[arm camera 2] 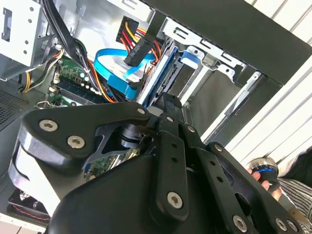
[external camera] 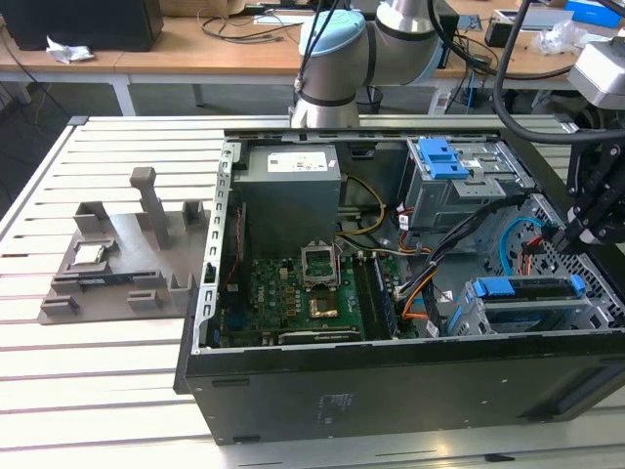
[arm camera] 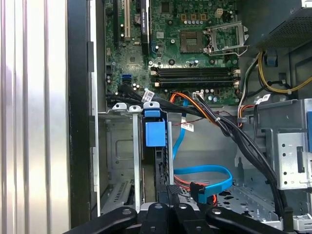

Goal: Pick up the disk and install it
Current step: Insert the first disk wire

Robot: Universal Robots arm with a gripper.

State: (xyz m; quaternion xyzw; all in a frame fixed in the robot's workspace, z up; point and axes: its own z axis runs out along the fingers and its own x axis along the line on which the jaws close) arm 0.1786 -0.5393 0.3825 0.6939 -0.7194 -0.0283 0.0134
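The black robot gripper [external camera: 564, 234] hovers by the blue-framed silver disk [external camera: 527, 293] seated edge-on in its metal bay; jaw opening unclear; rigid, fragile, best held by its frame edges.

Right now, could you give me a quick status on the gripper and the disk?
Gripper over the case's drive-bay corner, finger state unclear. Disk standing in the drive cage, blue carrier showing. Loose cables beside it.

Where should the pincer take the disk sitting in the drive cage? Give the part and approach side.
Probably the exposed blue carrier edge of the disk, approached from the open side of the computer case. It stands on edge in the drive cage, whose metal walls flank its flat faces, leaving that edge free.
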